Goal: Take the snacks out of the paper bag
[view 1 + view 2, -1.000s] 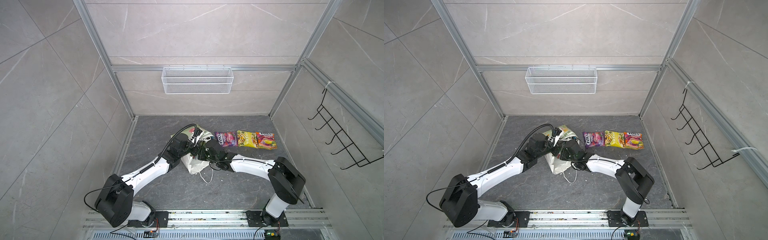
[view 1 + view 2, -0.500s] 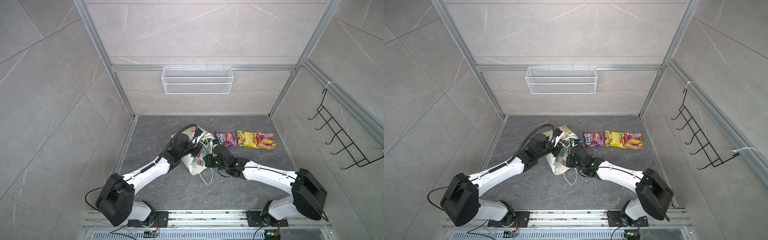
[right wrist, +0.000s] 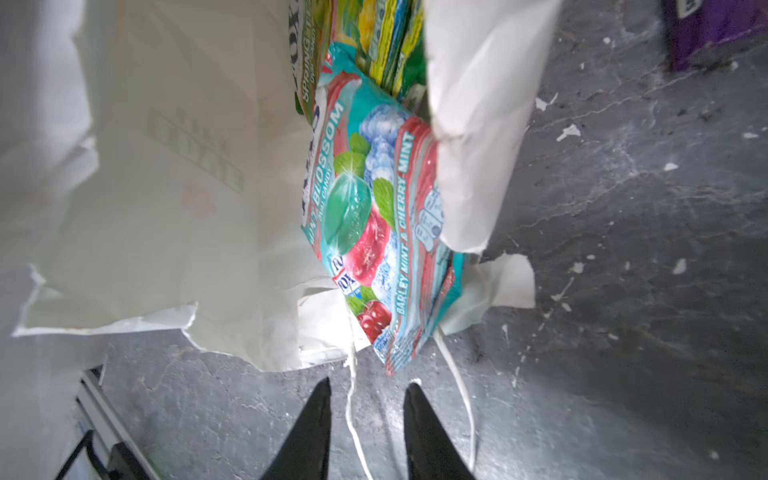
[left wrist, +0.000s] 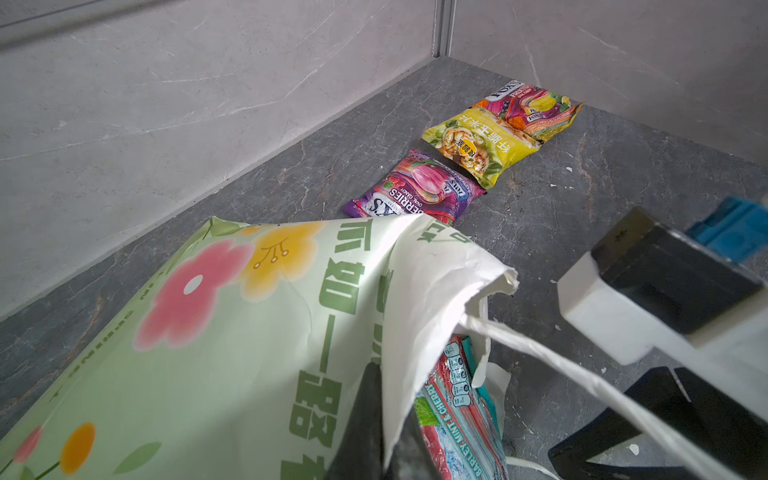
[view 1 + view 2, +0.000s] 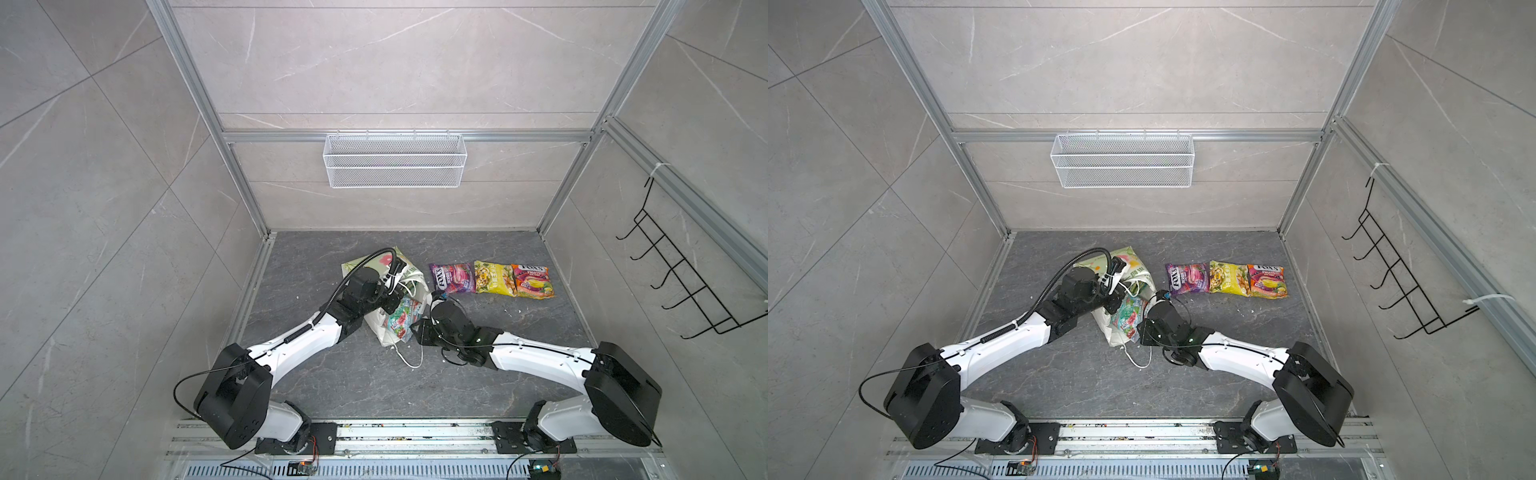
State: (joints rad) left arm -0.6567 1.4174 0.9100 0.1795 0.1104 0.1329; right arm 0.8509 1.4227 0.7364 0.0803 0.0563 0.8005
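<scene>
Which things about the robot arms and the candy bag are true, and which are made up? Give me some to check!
1. Three snacks lie in a row on the floor: the purple packet, the yellow packet and the red-pink packet. True.
2. The paper bag has nothing left in it. False: a teal-red packet sticks out of its mouth, with more packets behind it.
3. The right gripper has its jaws apart and grips nothing. True.
4. The left gripper is holding the teal-red packet. False: its jaws are shut on the edge of the paper bag.
</scene>
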